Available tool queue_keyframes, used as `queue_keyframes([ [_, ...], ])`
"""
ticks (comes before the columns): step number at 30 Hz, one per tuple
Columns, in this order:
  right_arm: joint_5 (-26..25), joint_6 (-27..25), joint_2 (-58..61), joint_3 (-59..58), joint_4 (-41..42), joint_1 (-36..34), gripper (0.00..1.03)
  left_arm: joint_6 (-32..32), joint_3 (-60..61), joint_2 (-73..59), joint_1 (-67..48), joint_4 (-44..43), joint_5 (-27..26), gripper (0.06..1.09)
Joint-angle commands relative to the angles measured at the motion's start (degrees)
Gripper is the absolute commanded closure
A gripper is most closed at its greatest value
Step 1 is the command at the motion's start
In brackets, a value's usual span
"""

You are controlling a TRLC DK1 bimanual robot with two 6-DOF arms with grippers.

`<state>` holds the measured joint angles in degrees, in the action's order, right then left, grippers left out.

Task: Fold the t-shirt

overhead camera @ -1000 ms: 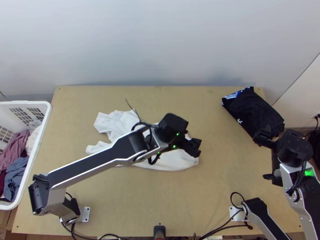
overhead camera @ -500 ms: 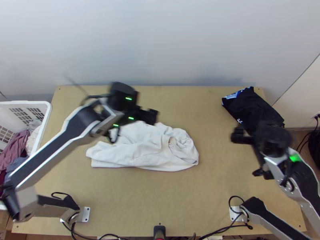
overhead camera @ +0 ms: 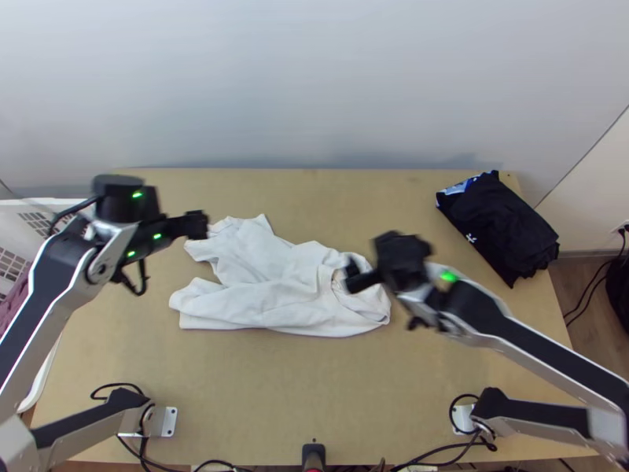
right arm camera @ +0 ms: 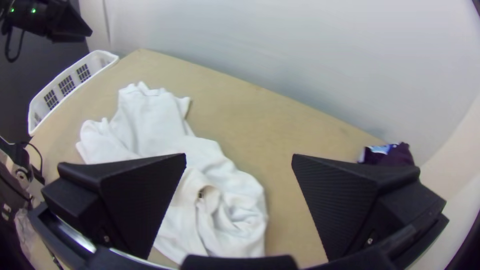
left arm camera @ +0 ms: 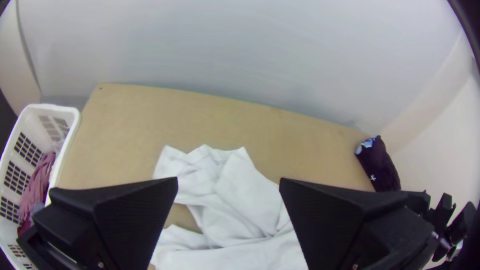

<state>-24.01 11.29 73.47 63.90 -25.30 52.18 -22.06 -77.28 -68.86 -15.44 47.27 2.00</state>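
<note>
Light wooden table [overhead camera: 275,377]: rumpled white cloth t-shirt [overhead camera: 283,295] mid-surface, long axis running between the arms. Black right gripper [overhead camera: 351,278], fingers apart, above the apparent collar [right arm camera: 192,186]; black left gripper [overhead camera: 203,225], likewise parted, by the opposite end.

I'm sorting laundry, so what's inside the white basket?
The white basket holds pink cloth, blue-grey cloth and dark red cloth; anything beneath them or behind the left gripper is hidden.

Pale grey wall [overhead camera: 314,79] (quite plain) behind wooden table [overhead camera: 267,385]
</note>
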Motion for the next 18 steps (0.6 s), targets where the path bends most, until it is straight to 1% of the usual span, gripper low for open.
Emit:
queue_keyframes([
  [1,2.92,0.84,17.58,5.71,10.53,9.34,0.04,0.0,8.72,7.6,9.99,1.51,-0.07,0.1],
  [4,5.46,0.75,23.82,9.75,12.03,12.15,0.04,0.0,11.09,9.27,11.93,1.51,-0.07,0.1],
  [11,10.83,-0.04,34.81,18.45,11.94,17.95,0.04,0.0,13.64,9.45,13.24,0.99,-0.07,0.1],
  [13,11.79,-0.04,36.74,19.77,11.94,18.83,0.04,0.09,13.73,9.01,13.33,0.72,-0.07,0.1],
  [18,12.32,0.14,42.46,23.64,11.32,19.27,0.05,0.0,14.52,8.66,13.33,0.11,-0.15,0.1],
])
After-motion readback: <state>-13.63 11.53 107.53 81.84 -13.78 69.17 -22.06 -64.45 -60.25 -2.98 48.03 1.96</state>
